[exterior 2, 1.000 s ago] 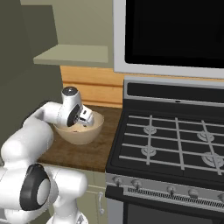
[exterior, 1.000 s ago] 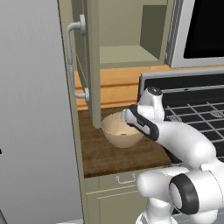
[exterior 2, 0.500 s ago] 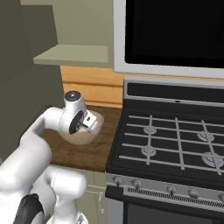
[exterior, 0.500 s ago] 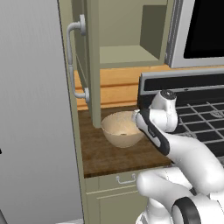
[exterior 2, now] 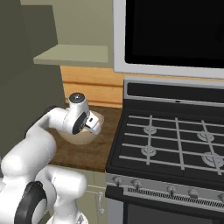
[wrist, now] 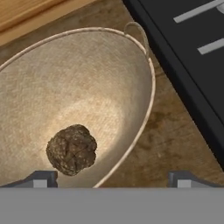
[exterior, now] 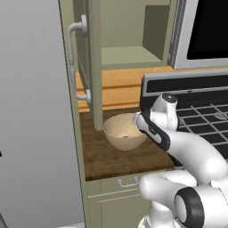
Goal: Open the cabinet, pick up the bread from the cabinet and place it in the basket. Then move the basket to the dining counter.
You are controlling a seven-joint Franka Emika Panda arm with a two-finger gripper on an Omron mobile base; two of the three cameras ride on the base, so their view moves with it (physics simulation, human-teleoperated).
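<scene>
The tan basket (exterior: 124, 132) stands on the short dark wood counter (exterior: 111, 160) below the cabinet. A dark brown lump of bread (wrist: 71, 149) lies on the basket's (wrist: 109, 83) pale speckled inside. My gripper (wrist: 111, 180) hangs open just over the basket's rim on the stove side, one fingertip over the bowl and one over the counter, holding nothing. The hand (exterior: 149, 124) reaches the basket from the right. The sage-green cabinet door (exterior: 82, 58) stands swung open, showing a bare shelf (exterior: 129, 57). From the right, the basket (exterior 2: 83, 139) sits partly behind the hand (exterior 2: 89, 124).
A black gas stove (exterior 2: 175, 140) borders the counter on the right, with a microwave (exterior 2: 170, 35) above it. Orange planks (exterior: 120, 89) back the counter. A grey fridge (exterior: 35, 133) stands left of the open door, whose silver handle (exterior: 72, 62) juts forward. A drawer (exterior: 129, 182) sits below.
My hand has shifted right, from over the basket's middle to its stove-side rim, and turned a little. Basket, bread and cabinet door have stayed put.
</scene>
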